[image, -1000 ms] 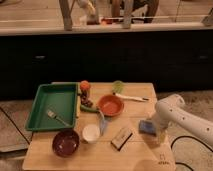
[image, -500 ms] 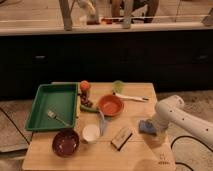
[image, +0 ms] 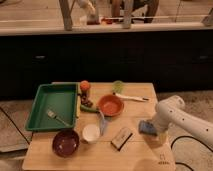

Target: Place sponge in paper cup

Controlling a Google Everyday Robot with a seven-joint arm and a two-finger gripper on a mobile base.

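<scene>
Gripper (image: 154, 132): at the right side of the table, at the low end of the arm, pointing down at the tabletop.
Grip state: cannot tell how far open it is, nor whether it has hold of the sponge or only sits against it.
Sponge (image: 146, 128): small blue pad right at the gripper's left side, on the right part of the table; whether it rests on the wood or is lifted cannot be told. Outside the paper cup and well apart from it.
Arm (image: 172, 111): white, entering from the right, bent over the table's right edge.
Oblong block (image: 121, 138): black and pale, lying at a slant, left of the sponge, near the near edge.
Paper cup (image: 91, 133): white, upright, left of the block, between it and the maroon bowl.
Maroon bowl (image: 66, 142): near left corner.
Orange bowl (image: 110, 105): middle of the table, beyond the cup.
White utensil (image: 131, 97): lying just right of and beyond the orange bowl.
Green tray (image: 41, 100): left side, a fork (image: 58, 118) lying in it.
Table (image: 135, 160): light wood.
</scene>
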